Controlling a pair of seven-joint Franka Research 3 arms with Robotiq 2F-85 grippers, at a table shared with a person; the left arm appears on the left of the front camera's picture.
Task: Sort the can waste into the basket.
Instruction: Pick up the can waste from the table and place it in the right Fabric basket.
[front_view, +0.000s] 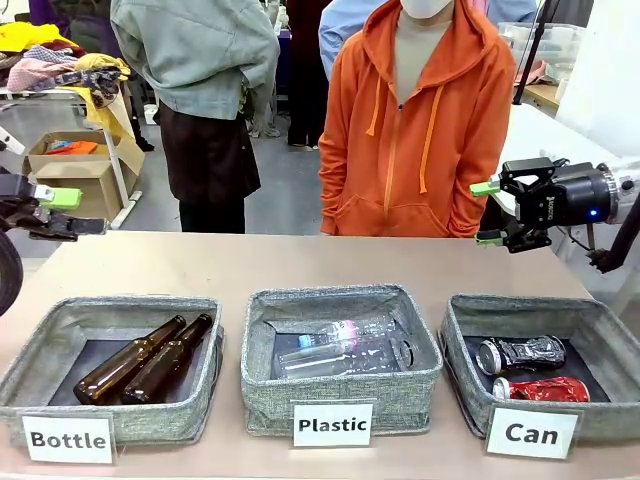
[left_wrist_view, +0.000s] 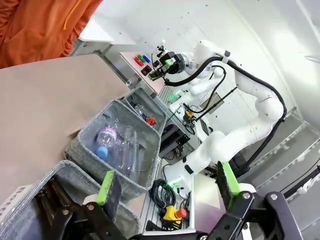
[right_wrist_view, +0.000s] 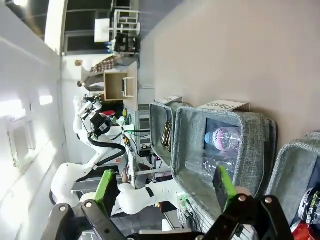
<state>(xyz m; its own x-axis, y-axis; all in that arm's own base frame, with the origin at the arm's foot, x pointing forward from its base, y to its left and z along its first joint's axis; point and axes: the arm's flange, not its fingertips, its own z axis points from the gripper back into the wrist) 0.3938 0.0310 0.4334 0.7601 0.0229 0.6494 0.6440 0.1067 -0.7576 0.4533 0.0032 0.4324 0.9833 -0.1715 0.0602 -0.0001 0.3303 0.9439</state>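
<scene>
Right end effector (front_view: 487, 212) agape — front-view cans (front_view: 530, 370) in basket (front_view: 470, 330)

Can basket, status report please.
Both grippers open, left gripper, right gripper. Two cans, black-silver can and red can, in Can basket. Nothing in the way.

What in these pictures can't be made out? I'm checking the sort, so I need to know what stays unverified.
- Front view: grey woven-fabric basket labelled "Can": its near wall hides the floor in front of the dented red can and the dark black-silver can.
- Right wrist view: that basket is cut off by the picture's right edge.
- Front view: left gripper is partly cut off by the left edge.
</scene>
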